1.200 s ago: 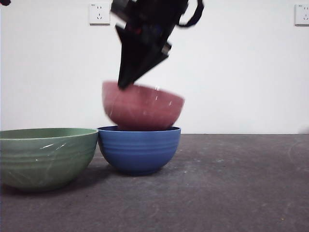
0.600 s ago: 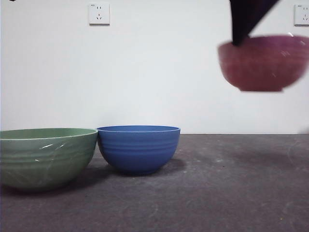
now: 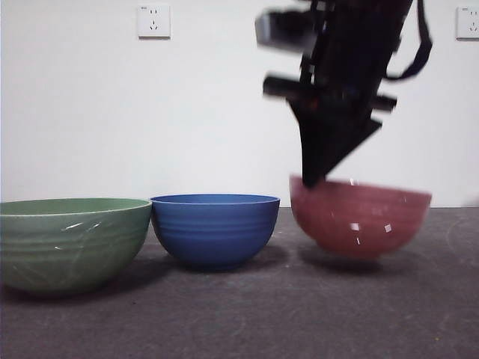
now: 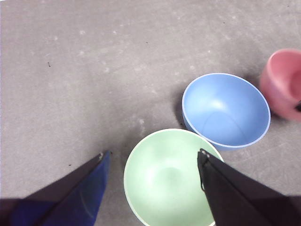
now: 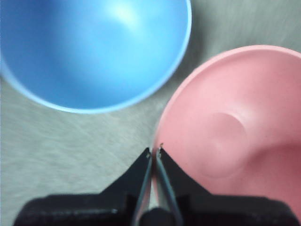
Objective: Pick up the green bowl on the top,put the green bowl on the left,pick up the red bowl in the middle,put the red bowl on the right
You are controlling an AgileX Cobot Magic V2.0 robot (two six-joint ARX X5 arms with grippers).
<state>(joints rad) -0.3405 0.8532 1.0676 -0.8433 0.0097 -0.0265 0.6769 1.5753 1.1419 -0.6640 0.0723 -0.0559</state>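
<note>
The green bowl (image 3: 71, 241) stands on the table at the left; it also shows in the left wrist view (image 4: 171, 181). The red bowl (image 3: 358, 219) is at the right, low over the table or just touching it, slightly tilted. My right gripper (image 3: 313, 178) is shut on the red bowl's near-left rim (image 5: 157, 141). My left gripper (image 4: 153, 155) is open and empty, high above the green bowl. The red bowl also shows at the edge of the left wrist view (image 4: 282, 84).
A blue bowl (image 3: 215, 229) stands in the middle between the green and red bowls, touching the green one; it also shows in both wrist views (image 4: 225, 110) (image 5: 89, 52). Two wall sockets (image 3: 153, 21) are on the white wall behind.
My right gripper lifted the red bowl out of the blue bowl, carried it right, then lowered it to the table at the right of the blue bowl.
</note>
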